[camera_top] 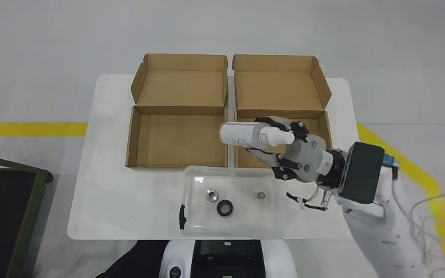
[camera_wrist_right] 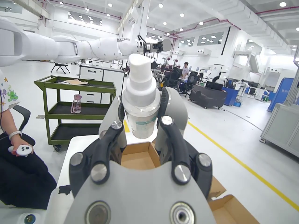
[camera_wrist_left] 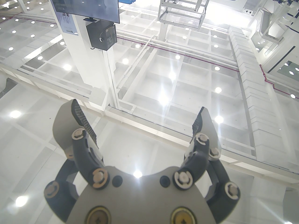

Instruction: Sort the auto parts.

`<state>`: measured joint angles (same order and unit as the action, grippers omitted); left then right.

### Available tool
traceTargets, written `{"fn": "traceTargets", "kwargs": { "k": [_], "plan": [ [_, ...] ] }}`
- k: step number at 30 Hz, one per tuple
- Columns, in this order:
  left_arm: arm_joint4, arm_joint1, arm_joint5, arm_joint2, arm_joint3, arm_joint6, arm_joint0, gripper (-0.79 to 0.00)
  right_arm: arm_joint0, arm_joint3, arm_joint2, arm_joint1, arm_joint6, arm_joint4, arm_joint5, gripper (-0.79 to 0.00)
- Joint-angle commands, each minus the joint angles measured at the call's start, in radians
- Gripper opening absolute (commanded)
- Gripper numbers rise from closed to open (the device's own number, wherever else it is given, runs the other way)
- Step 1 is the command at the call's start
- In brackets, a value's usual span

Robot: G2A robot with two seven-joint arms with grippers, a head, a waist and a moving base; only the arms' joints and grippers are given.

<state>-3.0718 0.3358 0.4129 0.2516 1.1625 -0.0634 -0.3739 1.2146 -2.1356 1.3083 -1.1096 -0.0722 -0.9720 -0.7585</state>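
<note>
While left fingers [camera_wrist_left: 64, 127] gape, right fingers [camera_wrist_right: 174, 108] pinch a spray bottle [camera_top: 250, 134], seemingly over a box [camera_top: 278, 90].

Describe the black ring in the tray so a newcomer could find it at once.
On the white table, a clear tray sits between the two open cardboard boxes and the robot. Of three small parts inside, the black ring is the only dark one, lying nearest the robot.

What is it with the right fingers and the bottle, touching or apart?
Touching. The right wrist view shows both fingers pressed against the bottle's sides.
</note>
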Motion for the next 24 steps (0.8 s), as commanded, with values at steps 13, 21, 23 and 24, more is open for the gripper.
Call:
{"fn": "traceTargets", "kwargs": {
  "k": [13,21,23,24],
  "plan": [
    [0.000,0.000,0.000,0.000,0.000,0.000,0.000,0.000,0.169,0.071,0.016,0.011,0.015,-0.189,0.013,-0.785],
    [0.000,0.000,0.000,0.000,0.000,0.000,0.000,0.000,0.131,0.181,0.020,0.013,0.020,-0.284,0.035,-0.785],
    [0.000,0.000,0.000,0.000,0.000,0.000,0.000,0.000,0.093,0.204,0.016,0.012,0.042,-0.283,0.040,-0.785],
    [0.000,0.000,0.000,0.000,0.000,0.000,0.000,0.000,0.078,0.210,0.009,0.010,0.062,-0.281,0.049,-0.785]
  ]
}}
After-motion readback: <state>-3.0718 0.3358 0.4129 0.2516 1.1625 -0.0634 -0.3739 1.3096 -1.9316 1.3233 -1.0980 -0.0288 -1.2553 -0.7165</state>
